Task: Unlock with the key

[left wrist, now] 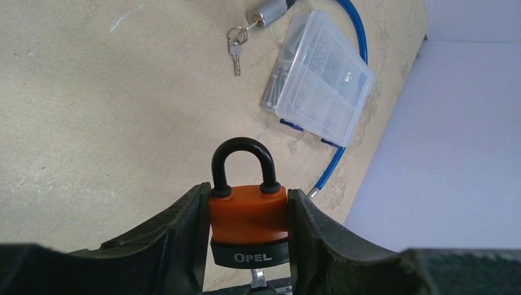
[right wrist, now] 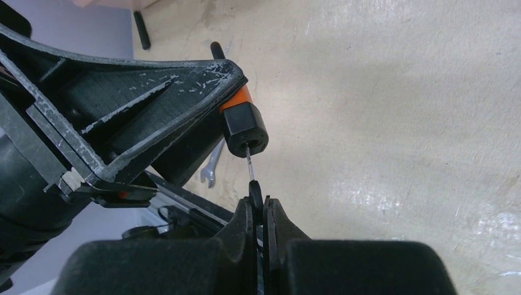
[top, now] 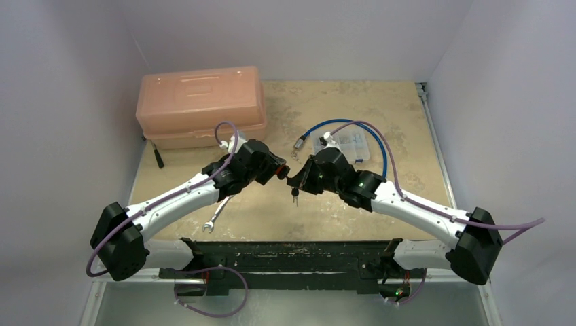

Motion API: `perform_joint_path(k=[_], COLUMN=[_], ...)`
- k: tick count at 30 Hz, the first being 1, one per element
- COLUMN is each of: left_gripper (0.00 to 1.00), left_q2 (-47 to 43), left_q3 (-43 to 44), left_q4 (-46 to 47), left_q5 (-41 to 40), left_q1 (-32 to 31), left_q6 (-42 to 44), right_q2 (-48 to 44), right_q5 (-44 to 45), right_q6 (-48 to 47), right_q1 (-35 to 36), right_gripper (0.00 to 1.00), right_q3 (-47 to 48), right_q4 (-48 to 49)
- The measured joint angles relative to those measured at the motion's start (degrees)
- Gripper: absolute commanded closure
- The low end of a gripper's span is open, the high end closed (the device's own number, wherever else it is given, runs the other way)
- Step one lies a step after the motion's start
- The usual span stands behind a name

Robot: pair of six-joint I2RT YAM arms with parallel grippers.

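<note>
An orange padlock with a black shackle and a black base marked OPEL is clamped by its sides in my left gripper, held above the table. Both shackle legs sit in the body. My right gripper is shut on the black head of the key. The key's thin metal blade runs up into the keyhole in the padlock's black base. In the top view the two grippers meet at mid-table, left gripper facing right gripper. A small dark piece hangs below them.
A pink toolbox stands at the back left. A blue cable lock with keys and a clear plastic parts box lie behind the grippers. A wrench lies near the left arm, and a black-handled tool lies by the toolbox.
</note>
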Motion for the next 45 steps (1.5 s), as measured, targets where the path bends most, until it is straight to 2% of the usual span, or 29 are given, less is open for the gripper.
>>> perform_joint_path(k=[7, 11, 23, 29, 45], left_gripper=[1.0, 1.0, 1.0, 1.0, 1.0], left_q2=[0.0, 0.0, 0.1, 0.2, 1.3], left_q3=[0.1, 0.1, 0.2, 0.3, 0.3], left_q4=[-0.3, -0.2, 0.1, -0.2, -0.1], left_q5=[-2.2, -2.2, -1.2, -1.9, -5.0], left_q1=[0.0, 0.0, -1.2, -1.6, -2.1], left_q6=[0.0, 0.0, -0.3, -0.8, -2.3], right_q2=[2.4, 2.2, -2.0, -2.0, 2.5], right_q5=[1.0, 1.3, 1.6, 1.2, 9.5], right_q6=[-8.3, -9.5, 4.6, 7.0, -12.9], right_q1=[0.0, 0.0, 0.0, 0.0, 3.1], right_gripper=[1.0, 1.0, 1.0, 1.0, 1.0], right_q3=[2.3, 2.3, -1.6, -2.0, 2.3], right_q4=[-0.6, -0.7, -0.3, 0.1, -2.3])
